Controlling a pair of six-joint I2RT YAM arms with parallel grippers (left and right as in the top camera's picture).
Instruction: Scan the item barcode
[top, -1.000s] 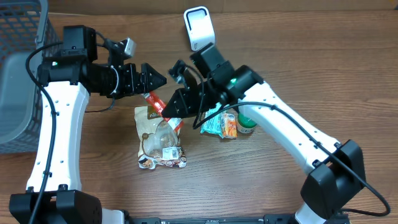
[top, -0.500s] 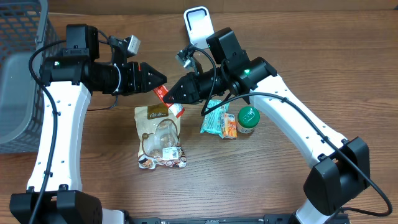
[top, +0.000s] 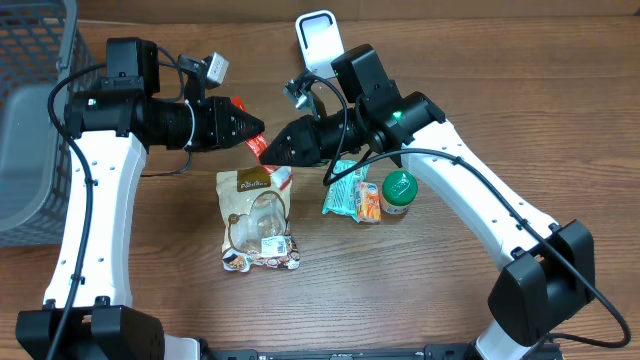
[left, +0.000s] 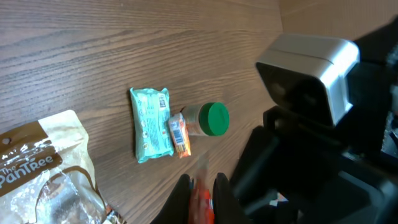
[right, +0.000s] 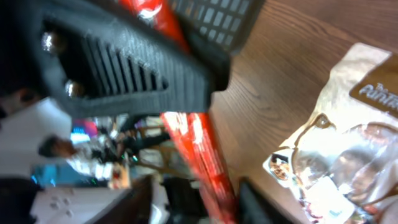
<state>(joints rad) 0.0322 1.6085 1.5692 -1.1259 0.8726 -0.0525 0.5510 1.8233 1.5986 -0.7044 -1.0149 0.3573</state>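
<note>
The item is a long red packet (top: 259, 148) held in the air between the two arms, above the table's middle. My left gripper (top: 256, 128) is shut on its upper end; in the left wrist view the red packet (left: 203, 198) is pinched between the black fingers of that gripper (left: 201, 182). My right gripper (top: 270, 152) stands open around the lower part. In the right wrist view the red packet (right: 200, 146) passes between the parted fingers (right: 140, 200) with a gap on one side. The white barcode scanner (top: 318, 42) stands at the back centre.
A brown snack bag (top: 258, 215) lies under the grippers. A teal packet (top: 345, 192), an orange packet (top: 369, 201) and a green-lidded jar (top: 399, 190) lie to its right. A grey wire basket (top: 40, 110) fills the far left.
My right gripper lifted the red packet to the left gripper, which closed on it. The right jaws have since parted from the packet.
</note>
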